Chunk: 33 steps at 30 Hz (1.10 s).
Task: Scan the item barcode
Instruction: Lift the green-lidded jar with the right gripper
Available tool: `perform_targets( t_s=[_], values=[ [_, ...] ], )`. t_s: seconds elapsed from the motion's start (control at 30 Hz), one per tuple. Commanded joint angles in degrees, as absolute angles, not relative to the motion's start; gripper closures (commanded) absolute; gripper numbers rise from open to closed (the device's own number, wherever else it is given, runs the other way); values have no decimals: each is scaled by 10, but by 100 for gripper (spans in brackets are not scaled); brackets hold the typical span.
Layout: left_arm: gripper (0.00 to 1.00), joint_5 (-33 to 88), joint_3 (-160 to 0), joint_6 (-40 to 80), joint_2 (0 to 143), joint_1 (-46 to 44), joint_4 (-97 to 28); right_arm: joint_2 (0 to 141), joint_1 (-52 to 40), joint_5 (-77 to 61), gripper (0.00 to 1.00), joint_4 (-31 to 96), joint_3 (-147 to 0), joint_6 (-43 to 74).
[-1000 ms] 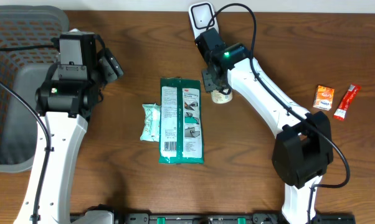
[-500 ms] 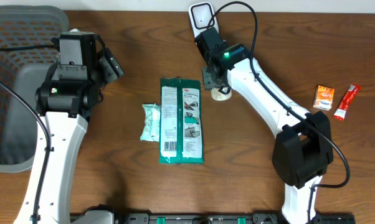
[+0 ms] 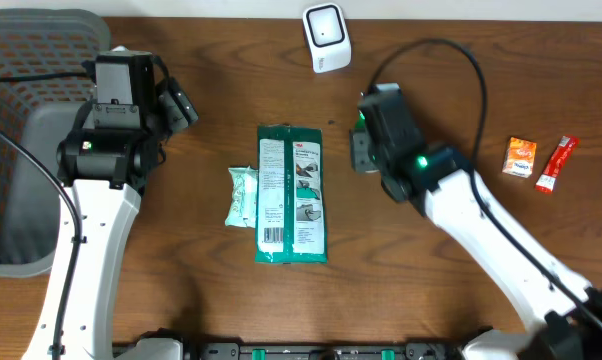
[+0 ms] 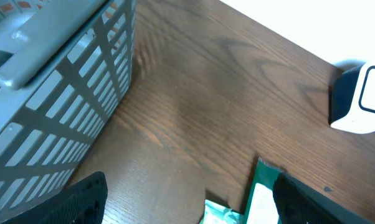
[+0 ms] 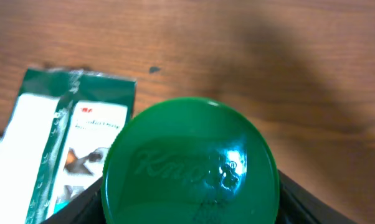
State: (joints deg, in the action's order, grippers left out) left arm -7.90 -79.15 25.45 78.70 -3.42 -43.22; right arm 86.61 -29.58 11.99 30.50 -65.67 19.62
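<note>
A jar with a round green lid [image 5: 190, 165] embossed "Knorr" fills the right wrist view, and my right gripper [image 5: 190, 202] is shut on it, a dark jaw on each side. From overhead that gripper [image 3: 362, 150] hangs right of the table's middle and hides the jar. The white barcode scanner [image 3: 326, 36] stands at the far edge, well apart from the gripper; it also shows in the left wrist view as the scanner [image 4: 360, 99]. My left gripper [image 3: 178, 105] stays open and empty beside the basket, seen close up as the left gripper [image 4: 187, 205].
A large green wipes pack [image 3: 291, 195] lies mid-table with a small pale green packet [image 3: 242, 197] against its left side. An orange packet [image 3: 520, 157] and a red sachet [image 3: 557, 163] lie at the right. A grey basket [image 3: 26, 60] fills the far left.
My right arm has swung away from the scanner, toward the right and the table's front, carrying the jar along. The left arm has not moved.
</note>
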Motion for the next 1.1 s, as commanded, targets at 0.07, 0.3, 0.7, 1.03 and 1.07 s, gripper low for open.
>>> perform_targets(
  t_s=[0.07, 0.3, 0.7, 1.03, 1.07],
  values=[
    [15, -88, -798, 251, 788, -32, -432, 862, -289, 83, 75, 188, -536, 184],
    [15, -88, -798, 251, 788, -32, -432, 885, -289, 81, 74, 36, -462, 186],
    [15, -88, -798, 251, 788, -32, -432, 886, -290, 83, 59, 41, -460, 202],
    [15, -88, -798, 251, 788, -32, -432, 891, -289, 83, 10, 50, -461, 150],
    [15, -88, -798, 251, 788, -32, -432, 889, -289, 84, 10, 55, -463, 149]
  ],
)
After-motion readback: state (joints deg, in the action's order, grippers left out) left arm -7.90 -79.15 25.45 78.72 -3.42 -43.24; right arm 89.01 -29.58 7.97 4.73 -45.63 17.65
